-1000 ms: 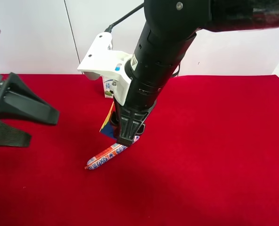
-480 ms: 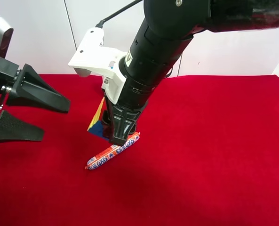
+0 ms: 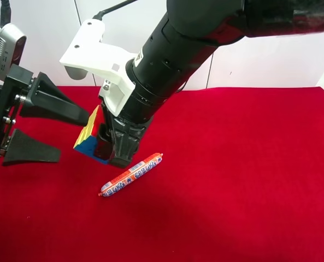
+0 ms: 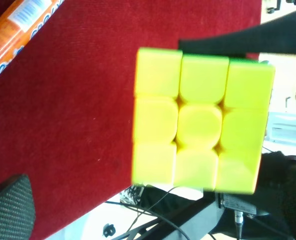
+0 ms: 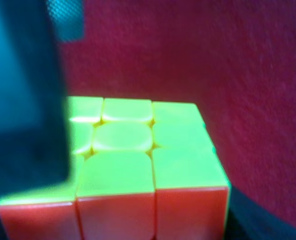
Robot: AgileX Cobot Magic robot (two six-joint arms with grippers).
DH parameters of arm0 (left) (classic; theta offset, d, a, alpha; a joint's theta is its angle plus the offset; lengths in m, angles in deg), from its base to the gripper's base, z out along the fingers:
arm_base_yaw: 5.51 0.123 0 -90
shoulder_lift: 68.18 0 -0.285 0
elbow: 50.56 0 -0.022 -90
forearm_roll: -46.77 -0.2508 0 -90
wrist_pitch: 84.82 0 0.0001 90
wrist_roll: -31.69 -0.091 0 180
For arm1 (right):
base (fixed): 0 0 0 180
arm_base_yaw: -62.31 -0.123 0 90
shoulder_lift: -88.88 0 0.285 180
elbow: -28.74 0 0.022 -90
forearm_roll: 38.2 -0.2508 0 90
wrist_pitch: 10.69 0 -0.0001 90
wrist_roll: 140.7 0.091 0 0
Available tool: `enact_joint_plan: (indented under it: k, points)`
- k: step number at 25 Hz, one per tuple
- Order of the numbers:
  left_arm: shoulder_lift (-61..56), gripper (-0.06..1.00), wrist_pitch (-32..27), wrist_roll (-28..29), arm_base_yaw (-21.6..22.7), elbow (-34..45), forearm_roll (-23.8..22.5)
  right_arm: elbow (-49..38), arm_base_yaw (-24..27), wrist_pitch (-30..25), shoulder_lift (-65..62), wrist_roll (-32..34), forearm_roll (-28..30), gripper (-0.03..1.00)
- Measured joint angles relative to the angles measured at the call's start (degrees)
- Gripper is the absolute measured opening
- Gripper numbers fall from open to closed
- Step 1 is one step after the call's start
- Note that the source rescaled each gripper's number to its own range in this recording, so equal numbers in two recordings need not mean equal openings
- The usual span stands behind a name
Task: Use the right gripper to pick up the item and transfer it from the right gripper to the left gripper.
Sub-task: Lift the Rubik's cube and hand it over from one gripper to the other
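Gaping left pincer [image 3: 72,136], exterior and left wrist views, cube [image 3: 89,135] near

Yellow, blue, pink-red stickered cube [image 3: 89,136]

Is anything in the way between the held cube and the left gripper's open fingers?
Nothing visible. The right gripper holds the cube off the cloth, right at the open left gripper, whose wrist view shows the yellow face unobstructed. The sausage stick lies on the cloth below, off that line.

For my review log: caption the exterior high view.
Right gripper presents puzzle cube to open left gripper; sausage stick on red cloth.
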Motion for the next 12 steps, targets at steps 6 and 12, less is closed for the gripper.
enact_joint_plan:
  k: [6, 12]
  points:
    - [0.02, 1.0, 0.4, -0.67, 0.0, 0.0, 1.51, 0.0, 0.0, 0.0, 0.0, -5.01, -4.92, 0.0]
    - [0.02, 1.0, 0.83, -0.72, 0.0, 0.0, 1.65, 0.0, 0.0, 0.18, 0.0, -6.43, -5.98, 0.0]
